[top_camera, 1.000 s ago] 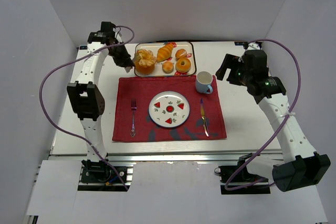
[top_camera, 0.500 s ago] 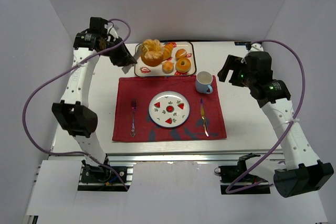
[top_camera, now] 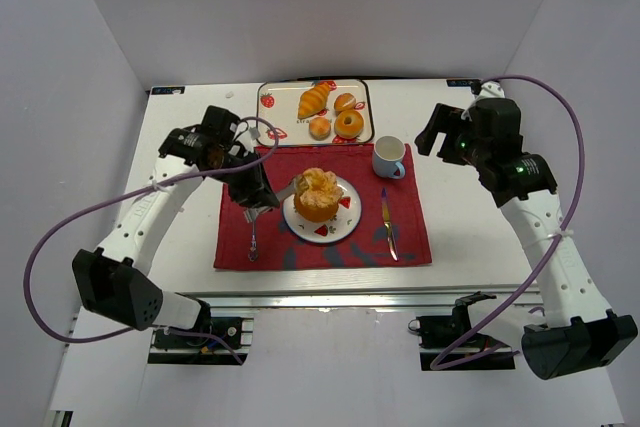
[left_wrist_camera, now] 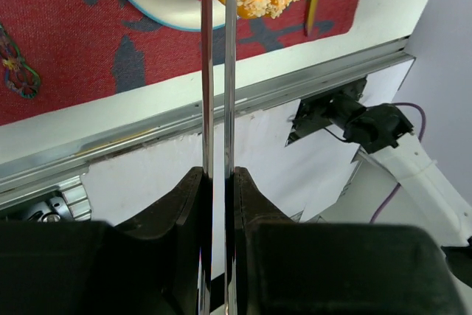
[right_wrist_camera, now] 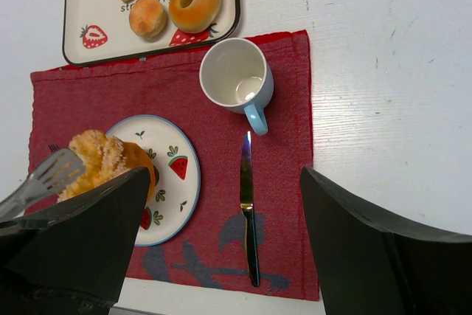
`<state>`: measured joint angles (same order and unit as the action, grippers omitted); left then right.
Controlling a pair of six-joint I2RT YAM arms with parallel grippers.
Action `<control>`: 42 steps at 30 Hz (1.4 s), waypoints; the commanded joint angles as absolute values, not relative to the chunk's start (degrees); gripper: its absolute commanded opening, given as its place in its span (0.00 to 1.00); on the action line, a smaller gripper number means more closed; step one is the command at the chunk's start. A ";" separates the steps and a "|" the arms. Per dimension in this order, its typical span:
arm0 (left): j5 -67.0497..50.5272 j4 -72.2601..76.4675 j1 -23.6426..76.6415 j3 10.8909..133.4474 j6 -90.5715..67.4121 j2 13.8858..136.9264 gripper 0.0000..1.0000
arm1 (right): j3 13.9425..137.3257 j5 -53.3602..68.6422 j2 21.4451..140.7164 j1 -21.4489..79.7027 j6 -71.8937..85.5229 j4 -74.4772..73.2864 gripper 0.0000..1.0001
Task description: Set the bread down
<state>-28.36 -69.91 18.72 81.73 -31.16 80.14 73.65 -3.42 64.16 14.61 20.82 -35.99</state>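
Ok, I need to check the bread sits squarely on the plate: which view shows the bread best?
Top external: the bread shows nearly whole, from above, on the plate. The right wrist view shows it only in part, the tongs overlapping it. The left wrist view catches an edge at the frame's top, behind the tongs' blades.

The white table point(top_camera: 405, 97) carries an aluminium rail point(top_camera: 330, 299) along its near edge. Plain pale walls point(top_camera: 330, 7) enclose three sides.
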 commanded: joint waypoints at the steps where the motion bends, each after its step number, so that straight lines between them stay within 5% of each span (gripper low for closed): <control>1: -29.35 -64.43 19.60 78.50 -32.43 75.77 0.01 | 72.78 -2.81 62.23 14.68 21.18 -34.72 0.89; 6: -28.83 -60.39 19.95 73.31 -33.05 74.71 0.04 | 70.93 -2.46 61.26 14.59 22.06 -34.45 0.89; 12: -26.46 -62.04 20.21 73.46 -31.47 75.85 0.41 | 69.96 -2.02 60.73 14.59 22.59 -34.19 0.89; 17: -25.05 -66.00 20.21 77.42 -30.24 76.99 0.57 | 69.26 -2.29 60.47 14.68 22.76 -34.10 0.89; 29: -15.57 -78.04 20.21 94.64 -31.46 79.63 0.55 | 69.61 -1.76 62.22 14.59 23.12 -33.14 0.89; 37: 5.30 -78.76 19.43 106.60 -32.53 86.03 0.51 | 73.12 -0.70 66.00 14.68 22.76 -32.87 0.89; 42: 20.11 -66.40 13.73 113.80 -29.80 97.88 0.47 | 76.46 -0.53 68.90 14.68 22.06 -33.48 0.89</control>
